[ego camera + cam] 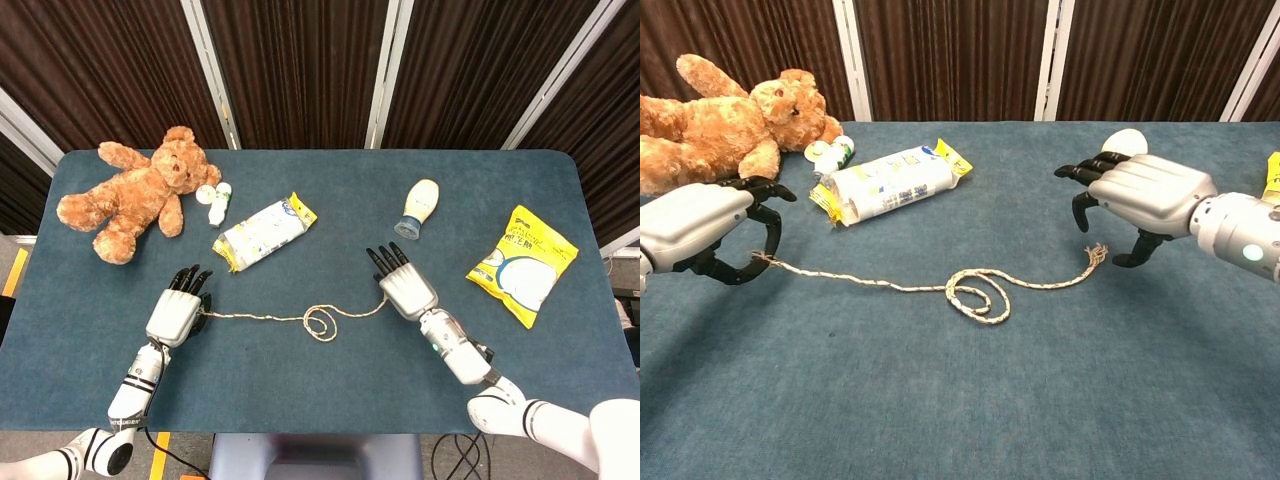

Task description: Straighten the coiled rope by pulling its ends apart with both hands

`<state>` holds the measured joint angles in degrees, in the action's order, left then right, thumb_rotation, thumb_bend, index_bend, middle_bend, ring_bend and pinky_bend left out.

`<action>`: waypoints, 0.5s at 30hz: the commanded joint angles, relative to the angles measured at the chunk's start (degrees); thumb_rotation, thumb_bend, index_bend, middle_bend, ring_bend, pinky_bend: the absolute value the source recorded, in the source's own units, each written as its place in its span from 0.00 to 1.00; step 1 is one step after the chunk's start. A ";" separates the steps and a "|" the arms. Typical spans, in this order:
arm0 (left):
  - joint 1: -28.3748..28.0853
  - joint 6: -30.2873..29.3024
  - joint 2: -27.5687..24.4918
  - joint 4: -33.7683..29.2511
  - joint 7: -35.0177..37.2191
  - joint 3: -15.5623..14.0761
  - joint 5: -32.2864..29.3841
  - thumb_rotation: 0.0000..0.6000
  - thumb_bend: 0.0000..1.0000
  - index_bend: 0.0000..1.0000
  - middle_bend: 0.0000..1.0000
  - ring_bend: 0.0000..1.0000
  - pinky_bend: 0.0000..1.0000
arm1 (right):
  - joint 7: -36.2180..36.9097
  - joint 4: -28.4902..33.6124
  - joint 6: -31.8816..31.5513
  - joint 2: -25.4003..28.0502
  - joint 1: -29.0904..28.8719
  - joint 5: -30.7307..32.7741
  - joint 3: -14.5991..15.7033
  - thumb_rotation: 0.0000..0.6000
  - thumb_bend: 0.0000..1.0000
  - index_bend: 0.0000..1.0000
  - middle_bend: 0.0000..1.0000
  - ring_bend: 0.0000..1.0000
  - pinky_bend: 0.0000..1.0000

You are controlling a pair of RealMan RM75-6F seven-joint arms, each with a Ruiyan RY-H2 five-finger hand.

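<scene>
**Table contents, largest to smallest**

Table (330,400): blue cloth-covered top, dark curtain behind.

Teddy bear (130,195): brown, lying at the far left corner.

Yellow bag (522,262): snack pouch, flat at the right edge, well apart from the rope.

White packet (262,232): yellow-ended wrapper, lying slantwise near the middle-left, to the right of the bear.

Right hand (1140,190): silver back, black fingers (1080,172) spread and curved downward, held just above the rope's frayed right end. Thumb and fingers stand to either side of that end and do not close on it; the hand holds nothing.

Left hand (700,225): fingers curled round into a ring, pinching the rope's left end between thumb and finger.

White bottle (418,208): lying on its side at the far middle-right, behind the right hand.

Small bottle (216,203): white with green, beside the bear's head.

Rope (978,295): thin, pale, twisted. It lies on the table near the front middle, running from the left hand rightward in a nearly straight line, forming a small double loop at its centre, then curving up to its frayed tip under the right hand.
</scene>
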<state>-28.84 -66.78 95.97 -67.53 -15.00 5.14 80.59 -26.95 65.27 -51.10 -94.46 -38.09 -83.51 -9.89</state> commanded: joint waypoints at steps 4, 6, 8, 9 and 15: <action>-0.05 0.19 -0.15 0.34 0.35 0.06 -0.19 1.00 0.47 0.64 0.12 0.00 0.14 | -1.32 -3.34 1.04 -2.23 -1.42 1.69 0.57 1.00 0.33 0.55 0.00 0.00 0.00; -0.10 0.32 -0.22 0.42 0.40 0.08 -0.28 1.00 0.47 0.64 0.12 0.00 0.13 | -1.30 -4.28 1.21 -2.90 -1.74 2.26 0.66 1.00 0.34 0.55 0.00 0.00 0.00; -0.12 0.36 -0.24 0.51 0.43 0.05 -0.29 1.00 0.47 0.64 0.12 0.00 0.13 | -1.38 -5.08 1.50 -3.40 -2.06 2.65 0.91 1.00 0.36 0.56 0.00 0.00 0.00; -0.12 0.35 -0.24 0.56 0.45 0.07 -0.31 1.00 0.47 0.64 0.12 0.00 0.14 | -1.53 -5.41 1.57 -3.60 -2.19 2.76 1.05 1.00 0.37 0.57 0.00 0.00 0.00; -0.29 0.58 -0.18 0.72 0.39 0.22 -0.57 1.00 0.47 0.64 0.12 0.00 0.13 | -1.82 -7.13 1.78 -4.71 -2.88 3.55 1.58 1.00 0.39 0.61 0.00 0.00 0.00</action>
<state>-29.12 -66.21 95.79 -66.81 -14.61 5.35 80.03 -28.75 58.21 -49.35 -99.10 -40.90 -80.02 -8.36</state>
